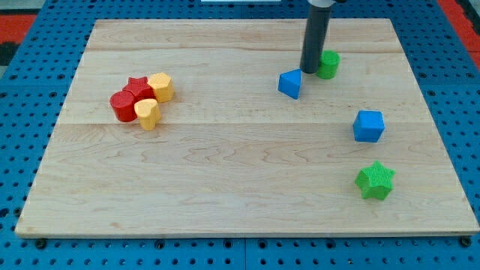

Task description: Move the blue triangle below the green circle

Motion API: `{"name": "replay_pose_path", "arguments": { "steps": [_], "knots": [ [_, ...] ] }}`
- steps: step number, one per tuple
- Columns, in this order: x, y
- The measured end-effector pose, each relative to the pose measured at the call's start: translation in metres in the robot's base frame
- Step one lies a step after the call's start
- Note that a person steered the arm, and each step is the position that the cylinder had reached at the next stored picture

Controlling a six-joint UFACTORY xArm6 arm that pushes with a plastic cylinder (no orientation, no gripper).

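Risk item: my tip [310, 71], a bare rod (no pincer to report), wedged between blue triangle [290, 83] and green circle [328, 64]; likely nudges circle away.

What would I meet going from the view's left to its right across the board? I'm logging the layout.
red circle → red star → yellow heart → yellow hexagon → blue triangle → my tip → green circle → blue cube → green star
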State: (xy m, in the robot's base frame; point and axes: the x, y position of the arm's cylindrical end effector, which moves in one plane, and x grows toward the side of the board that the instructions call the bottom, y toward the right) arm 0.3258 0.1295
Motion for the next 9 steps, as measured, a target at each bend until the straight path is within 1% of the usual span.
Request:
{"name": "replay_pose_path", "arguments": {
  "steps": [1, 2, 3, 4, 6, 7, 8, 9],
  "knots": [
    [0.0, 0.023],
    [0.0, -0.041],
    [0.013, -0.096],
    [0.034, -0.105],
    [0.041, -0.014],
    [0.042, 0.02],
    [0.014, -0.035],
    [-0.02, -0.045]
  ]
}}
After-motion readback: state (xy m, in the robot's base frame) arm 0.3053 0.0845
